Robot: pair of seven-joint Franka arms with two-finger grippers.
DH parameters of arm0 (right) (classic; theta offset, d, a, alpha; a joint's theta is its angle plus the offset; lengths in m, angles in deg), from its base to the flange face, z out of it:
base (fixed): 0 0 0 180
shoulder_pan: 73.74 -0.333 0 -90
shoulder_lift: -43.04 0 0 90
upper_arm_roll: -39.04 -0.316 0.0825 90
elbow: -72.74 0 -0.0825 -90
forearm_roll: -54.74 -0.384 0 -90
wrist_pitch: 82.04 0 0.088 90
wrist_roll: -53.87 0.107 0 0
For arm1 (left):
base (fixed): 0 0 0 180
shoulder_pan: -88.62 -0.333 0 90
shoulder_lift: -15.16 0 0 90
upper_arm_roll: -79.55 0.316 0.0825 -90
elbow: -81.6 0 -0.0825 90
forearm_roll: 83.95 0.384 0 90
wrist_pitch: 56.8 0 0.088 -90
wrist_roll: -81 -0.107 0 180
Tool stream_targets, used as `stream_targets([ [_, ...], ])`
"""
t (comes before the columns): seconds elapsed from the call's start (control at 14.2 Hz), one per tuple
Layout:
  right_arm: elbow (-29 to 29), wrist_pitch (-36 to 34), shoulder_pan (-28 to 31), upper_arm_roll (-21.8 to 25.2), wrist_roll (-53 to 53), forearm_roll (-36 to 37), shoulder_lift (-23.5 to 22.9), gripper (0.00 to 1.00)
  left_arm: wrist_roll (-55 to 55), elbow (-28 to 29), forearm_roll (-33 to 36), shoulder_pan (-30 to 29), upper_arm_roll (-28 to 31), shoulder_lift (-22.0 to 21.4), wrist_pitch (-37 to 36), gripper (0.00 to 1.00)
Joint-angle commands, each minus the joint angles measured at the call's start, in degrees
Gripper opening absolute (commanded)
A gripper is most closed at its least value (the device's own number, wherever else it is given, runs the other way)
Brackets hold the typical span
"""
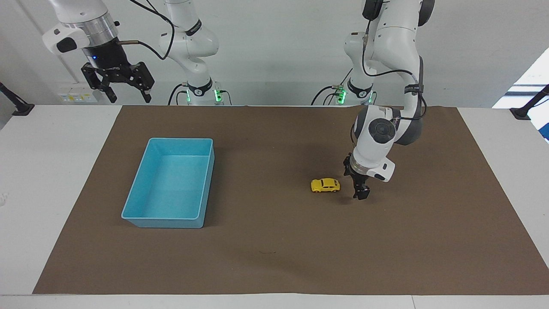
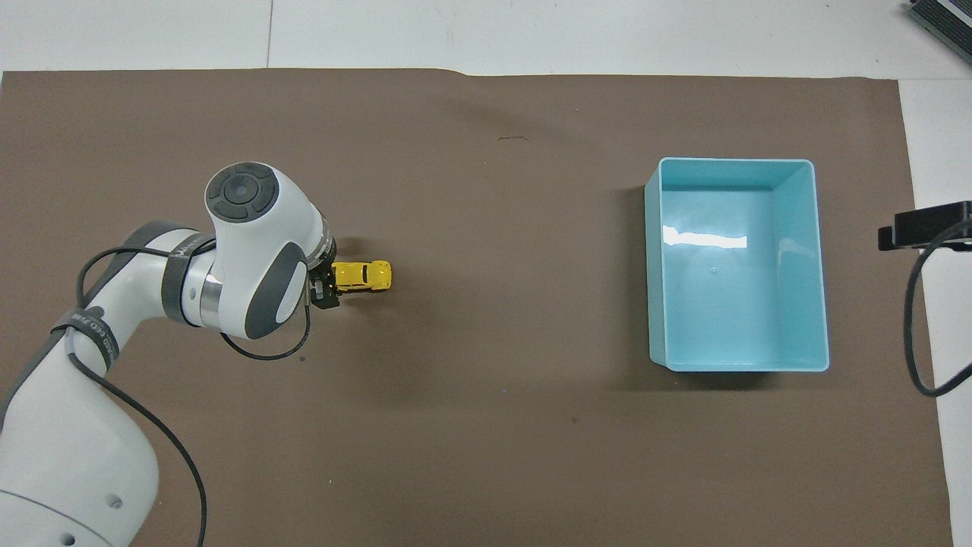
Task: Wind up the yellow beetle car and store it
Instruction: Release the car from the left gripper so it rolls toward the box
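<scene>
Tiny yellow beetle-shaped toy car (image 1: 325, 185) sits free on the brown mat, long axis toward the light-blue plastic bin (image 1: 170, 184). Left gripper (image 1: 359, 189), fingers spread, just beside it; right gripper (image 1: 122, 88), fingers spread, waits.

The left gripper (image 2: 325, 289) hangs low over the brown mat (image 2: 486, 425), its fingers spread and holding nothing. The yellow toy car (image 2: 364, 275) sits on the mat just beside its tip. The blue bin (image 2: 820, 266) stands well apart from it, toward the right arm's end.
</scene>
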Motion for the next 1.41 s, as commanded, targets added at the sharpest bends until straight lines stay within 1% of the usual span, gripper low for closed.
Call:
stream_targets([
  [0.0, 0.73, -0.47, 0.42, -0.04, -1.36, -0.91, 0.90, 1.00, -0.02, 0.16, 1.09, -0.61, -0.35, -0.59, 0.32, 1.00],
  [1.12, 0.73, -0.47, 0.42, -0.04, -1.36, -0.91, 0.90, 1.00, -2.30, -0.37, 1.18, -0.70, -0.35, -1.46, 0.23, 1.00],
  [1.34, 0.55, -0.73, 0.86, 0.40, -1.45, -0.83, 0.81, 1.00, -5.38, -0.37, 1.09, -0.79, -0.26, -3.22, -0.03, 1.00],
])
